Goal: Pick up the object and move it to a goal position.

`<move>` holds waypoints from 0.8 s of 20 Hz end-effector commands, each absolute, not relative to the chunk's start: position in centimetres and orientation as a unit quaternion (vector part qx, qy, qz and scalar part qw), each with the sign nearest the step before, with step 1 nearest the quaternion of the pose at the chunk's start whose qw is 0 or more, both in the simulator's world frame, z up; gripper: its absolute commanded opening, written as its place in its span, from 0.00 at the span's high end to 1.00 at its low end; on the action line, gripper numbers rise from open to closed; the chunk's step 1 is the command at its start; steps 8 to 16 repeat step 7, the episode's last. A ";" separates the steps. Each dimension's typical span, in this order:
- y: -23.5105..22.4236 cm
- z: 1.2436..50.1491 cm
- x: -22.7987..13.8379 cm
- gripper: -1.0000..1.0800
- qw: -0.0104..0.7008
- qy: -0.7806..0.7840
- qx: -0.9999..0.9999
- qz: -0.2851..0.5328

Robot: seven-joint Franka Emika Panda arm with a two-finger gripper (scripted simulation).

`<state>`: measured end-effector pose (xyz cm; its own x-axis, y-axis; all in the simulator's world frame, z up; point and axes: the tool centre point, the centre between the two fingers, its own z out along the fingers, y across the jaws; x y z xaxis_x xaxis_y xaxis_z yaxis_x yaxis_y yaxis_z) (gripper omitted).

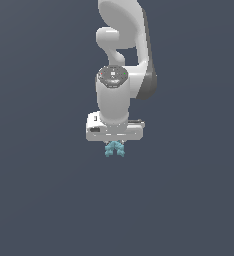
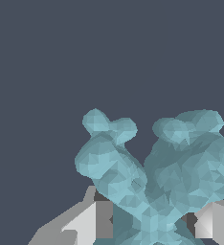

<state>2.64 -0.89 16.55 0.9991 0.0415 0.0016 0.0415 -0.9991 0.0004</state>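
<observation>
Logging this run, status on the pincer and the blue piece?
Pincer shut on the blue piece, fingers either side of it. Piece sticks out just below the hand. Nothing else in view around it.

Plain dark slate-grey surface (image 1: pixel 39 200) (flat, unmarked), no seams/edges

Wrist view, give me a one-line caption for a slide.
Wrist close-up: the knobbly teal X-shaped piece sits between the gripper fingers, plain dark grey background behind.
</observation>
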 end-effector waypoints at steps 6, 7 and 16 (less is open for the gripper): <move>0.0 18.3 3.5 1.00 0.000 0.020 1.000 0.000; 0.0 18.3 3.5 1.00 0.000 0.020 1.000 0.000; 0.0 18.3 3.5 1.00 0.000 0.020 1.000 0.000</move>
